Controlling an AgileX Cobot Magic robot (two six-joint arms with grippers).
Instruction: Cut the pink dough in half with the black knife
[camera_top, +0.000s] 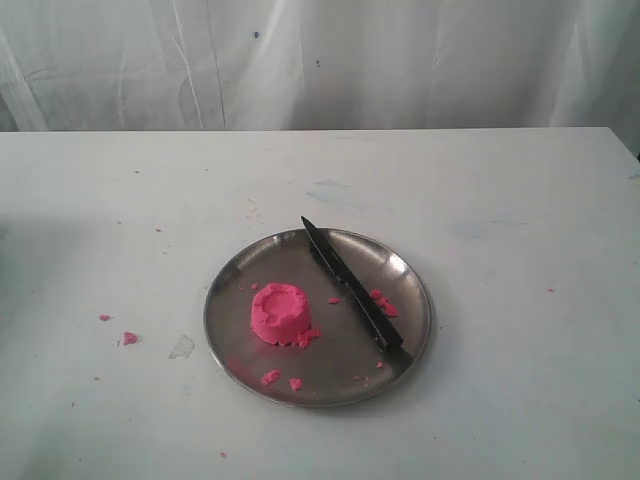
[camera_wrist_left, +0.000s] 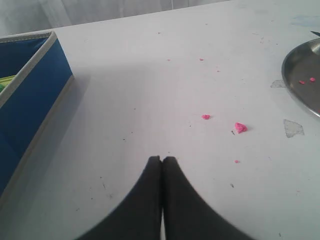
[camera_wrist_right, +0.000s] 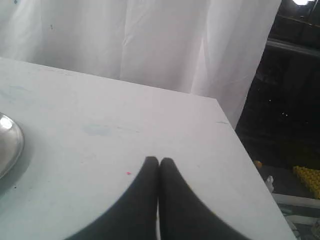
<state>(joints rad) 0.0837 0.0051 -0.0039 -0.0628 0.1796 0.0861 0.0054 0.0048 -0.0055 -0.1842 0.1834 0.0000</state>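
The pink dough (camera_top: 279, 313), a squat round mound with a dented top, sits left of centre on the steel plate (camera_top: 400, 270). The black knife (camera_top: 352, 288) lies diagonally across the plate's right half, tip toward the far rim, handle at the near right rim. Neither arm shows in the exterior view. My left gripper (camera_wrist_left: 162, 159) is shut with nothing in it, above bare table well left of the plate (camera_wrist_left: 300, 75). My right gripper (camera_wrist_right: 159, 160) is shut and empty too, over the table to the right of the plate (camera_wrist_right: 7, 142).
Pink crumbs lie on the plate (camera_top: 384, 303) and on the table left of it (camera_top: 129, 338). A blue fabric box (camera_wrist_left: 30, 100) stands at the table's left. The table's right edge (camera_wrist_right: 240, 145) drops off near the right gripper. A white curtain hangs behind.
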